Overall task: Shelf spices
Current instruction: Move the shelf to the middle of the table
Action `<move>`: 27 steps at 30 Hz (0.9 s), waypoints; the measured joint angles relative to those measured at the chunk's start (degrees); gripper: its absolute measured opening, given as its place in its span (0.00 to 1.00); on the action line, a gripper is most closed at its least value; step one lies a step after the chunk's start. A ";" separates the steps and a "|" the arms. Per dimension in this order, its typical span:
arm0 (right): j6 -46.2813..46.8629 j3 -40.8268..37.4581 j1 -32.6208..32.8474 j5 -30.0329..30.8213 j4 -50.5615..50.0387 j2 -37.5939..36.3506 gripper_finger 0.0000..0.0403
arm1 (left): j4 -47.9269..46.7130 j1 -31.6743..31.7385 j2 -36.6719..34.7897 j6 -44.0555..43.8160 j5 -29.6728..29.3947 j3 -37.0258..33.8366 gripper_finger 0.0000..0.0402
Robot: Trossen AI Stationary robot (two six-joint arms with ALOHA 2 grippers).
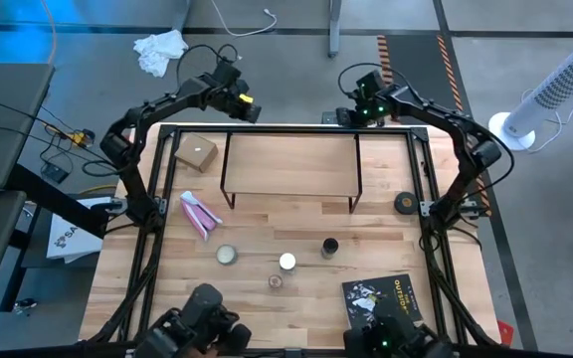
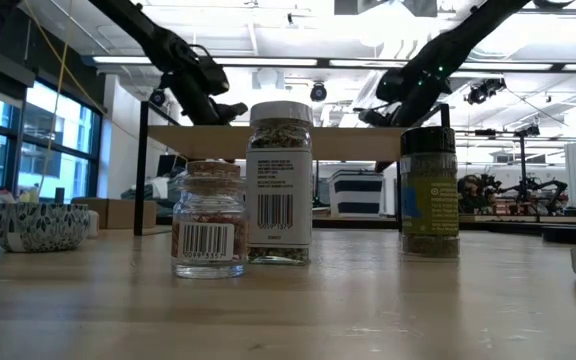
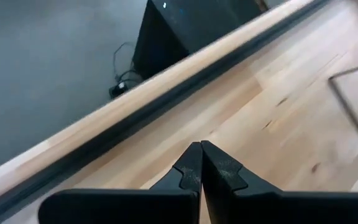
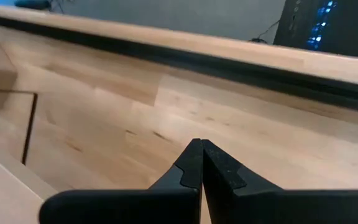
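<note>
Three spice jars stand upright on the table's near middle: a white-capped jar (image 1: 286,262) (image 2: 279,183), a dark jar (image 1: 329,247) (image 2: 429,190) and a smaller clear glass jar with brownish contents (image 1: 276,282) (image 2: 208,233). The shelf (image 1: 291,164) (image 2: 298,143), a light wood top on thin black legs, stands at the far middle with nothing on it. My left gripper (image 1: 250,107) (image 3: 201,146) is shut and empty, up over the table's far edge, behind the shelf's left end. My right gripper (image 1: 341,116) (image 4: 201,144) is shut and empty over the far edge, behind the shelf's right end.
A flat pale round tin (image 1: 227,255) and a pink packet (image 1: 200,214) lie left of the jars. A cardboard box (image 1: 196,152) sits at the shelf's left, a black disc (image 1: 404,203) at its right, and a dark book (image 1: 381,296) at the near right.
</note>
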 joint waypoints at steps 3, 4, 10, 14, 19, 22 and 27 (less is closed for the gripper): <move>-0.05 -2.25 1.05 0.01 0.90 -0.25 0.00 | -2.69 -1.01 0.00 1.72 -2.57 -0.19 0.00; 0.34 -3.31 1.53 0.00 0.85 -0.34 0.00 | -3.53 -1.46 0.00 2.31 -3.65 -0.19 0.00; 3.34 -11.50 4.18 -0.09 6.75 -4.03 0.00 | -3.72 -3.96 -0.05 2.87 -4.44 -0.22 0.00; 5.67 -16.40 4.42 -1.55 13.02 -9.07 0.00 | -2.90 -5.71 -0.17 1.82 -3.67 -2.73 0.00; 8.06 -21.34 4.42 -1.66 16.63 -14.00 0.00 | -2.35 -7.45 -2.49 0.95 -4.73 -7.47 0.00; 9.35 -23.73 4.63 -1.95 18.20 -15.56 0.00 | -2.60 -7.85 -5.20 0.97 -7.40 -10.13 0.00; 10.47 -24.09 6.54 -2.15 20.62 -16.14 0.00 | -2.31 -7.84 -11.09 -1.02 -7.88 -14.05 0.00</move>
